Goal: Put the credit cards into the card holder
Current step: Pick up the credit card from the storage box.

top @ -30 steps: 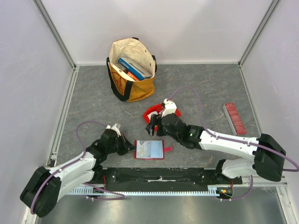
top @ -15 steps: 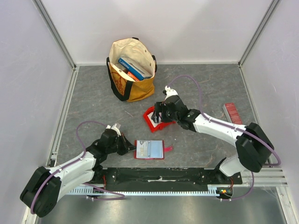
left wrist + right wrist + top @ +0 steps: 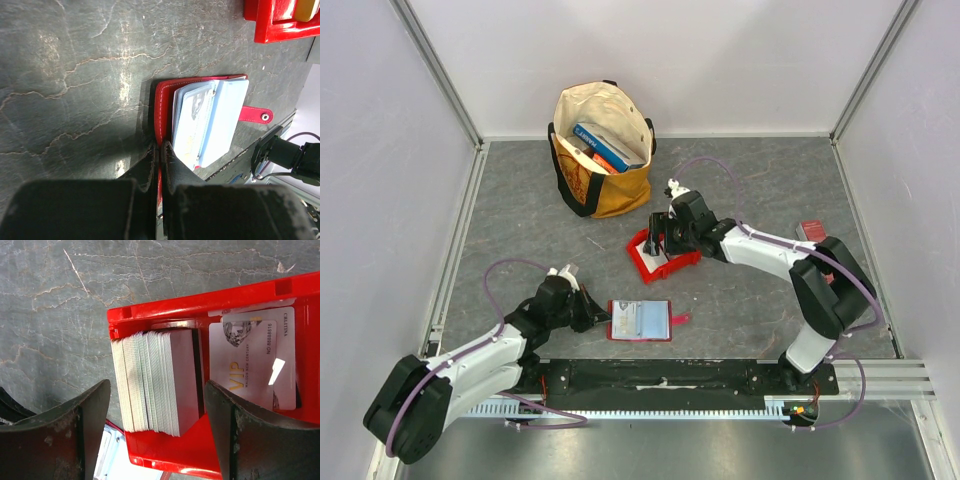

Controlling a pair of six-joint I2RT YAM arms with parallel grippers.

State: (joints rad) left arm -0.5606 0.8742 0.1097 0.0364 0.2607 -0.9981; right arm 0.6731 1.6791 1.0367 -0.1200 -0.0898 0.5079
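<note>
The left end effector [image 3: 592, 312] is fully closed, its fingers [image 3: 150, 165] pressed together and nipping the 9 o'clock edge of the card holder [image 3: 640, 321]. The holder lies open and flat on the bench [image 3: 520, 230], at about 6 o'clock near the arm bases. Its pale inner sleeves face up and its snap tab [image 3: 255, 114] pokes out on the far side.

The right end effector [image 3: 660, 246] stands wide open, holding nothing. It hangs over the red bin [image 3: 638, 262] near the middle of the bench, at 1 o'clock from the holder. From its wrist, the two fingers [image 3: 65, 430] straddle a thick stack of credit cards [image 3: 155, 382] standing on edge in the bin, a gap on either side. One more card, marked VIP [image 3: 255, 360], lies flat just beside the stack.

A second ago the right arm was higher, its forearm stretched across toward 5 o'clock. It has since swung toward 12 o'clock and come over the bin, its opening unchanged. The left arm and the holder have not moved.
</note>
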